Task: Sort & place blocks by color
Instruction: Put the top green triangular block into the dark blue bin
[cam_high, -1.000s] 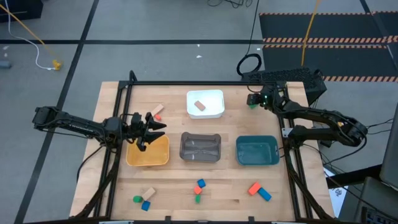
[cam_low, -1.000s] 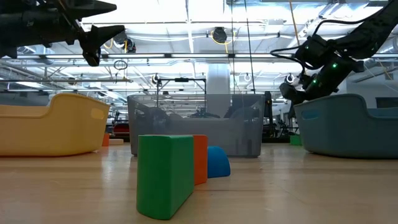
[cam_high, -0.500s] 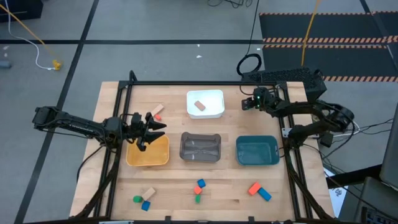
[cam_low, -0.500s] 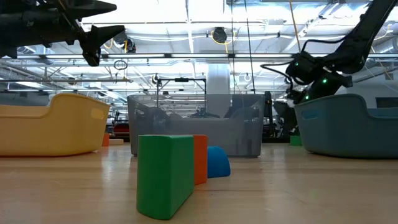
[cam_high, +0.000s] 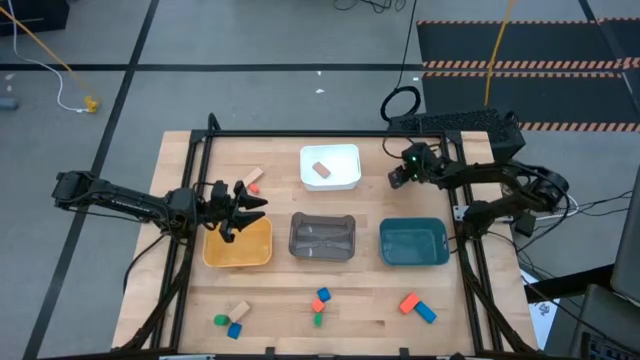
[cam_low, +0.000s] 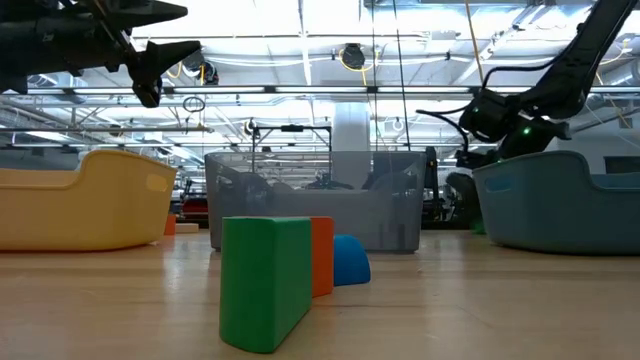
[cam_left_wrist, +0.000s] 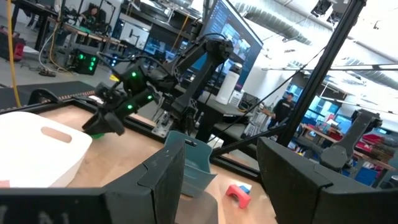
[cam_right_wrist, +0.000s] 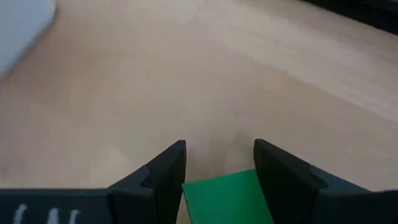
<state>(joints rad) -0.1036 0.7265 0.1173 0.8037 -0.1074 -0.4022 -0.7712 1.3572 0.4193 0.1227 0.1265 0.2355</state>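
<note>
Right end effector (cam_high: 396, 177) has lowered part open to one green block (cam_right_wrist: 227, 200); four trays.

You have open table (cam_high: 190, 290) along the near edge, broken only by three small clusters of blocks (cam_high: 320, 306). Across the middle, the yellow tray (cam_high: 238, 256), grey tray (cam_high: 322, 238) and teal tray (cam_high: 414, 243) stand in a row with narrow gaps between them. The white tray (cam_high: 330, 167) blocks the far centre.
</note>
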